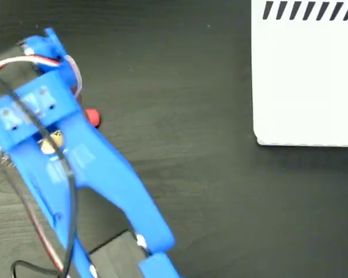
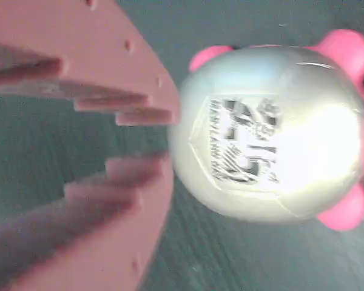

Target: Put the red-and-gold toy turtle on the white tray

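Table (image 1: 191,145): dark wood-grain surface, filling both views.

White tray (image 1: 307,81): sitting at 2 o'clock in the fixed view, cut off by the top and right edges. Black diagonal stripes are running along its top edge, a few more on the right edge. Nothing is showing on it.

My arm (image 1: 98,174): blue, lying diagonally from 6 o'clock up toward 10 o'clock in the fixed view, with cables trailing across it at the left. It is covering most of the left third and is well apart from the tray.

Red-and-gold toy turtle (image 2: 273,133): resting on the table, not on the tray. In the wrist view it is taking up the 3 o'clock half: gold domed shell with a black-and-white code mark facing the camera, pinkish-red feet poking out at 12, 2 and 4 o'clock. In the fixed view only a small red bit (image 1: 92,117) is peeking out from under my arm at 9 o'clock, far across the table from the tray.

My claw (image 2: 164,136): spread. Two ridged fingers (image 2: 109,79) are entering from 9 o'clock in the wrist view, one above, one below, with a gap between them. The tips are sitting right at the shell's 9 o'clock edge; contact I cannot tell, the shot is blurry. Nothing is being pinched.
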{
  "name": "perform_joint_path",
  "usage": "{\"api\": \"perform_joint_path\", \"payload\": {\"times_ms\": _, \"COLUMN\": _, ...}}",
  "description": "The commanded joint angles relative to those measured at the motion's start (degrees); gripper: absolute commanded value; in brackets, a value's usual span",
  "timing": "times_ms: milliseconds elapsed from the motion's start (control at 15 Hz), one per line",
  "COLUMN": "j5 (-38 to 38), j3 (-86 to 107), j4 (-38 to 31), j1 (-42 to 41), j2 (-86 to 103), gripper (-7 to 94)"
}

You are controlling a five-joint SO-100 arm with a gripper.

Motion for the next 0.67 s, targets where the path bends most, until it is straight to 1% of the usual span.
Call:
{"api": "perform_joint_path", "payload": {"times_ms": 0, "j5": 0.0, "j3": -3.52, "j4": 1.14, "j1": 0.26, "j2": 2.2, "gripper": 39}}
{"api": "perform_joint_path", "payload": {"times_ms": 133, "j5": -0.35, "j3": -2.29, "j4": 1.23, "j1": 0.7, "j2": 2.2, "gripper": 48}}
{"api": "perform_joint_path", "payload": {"times_ms": 267, "j5": -0.88, "j3": -1.49, "j4": 1.23, "j1": 1.05, "j2": 2.11, "gripper": 53}}
{"api": "perform_joint_path", "payload": {"times_ms": 533, "j5": -2.37, "j3": 2.02, "j4": 0.97, "j1": 1.85, "j2": 2.55, "gripper": 54}}
{"api": "perform_joint_path", "payload": {"times_ms": 600, "j5": -2.37, "j3": 4.22, "j4": -0.44, "j1": 2.02, "j2": 2.64, "gripper": 54}}
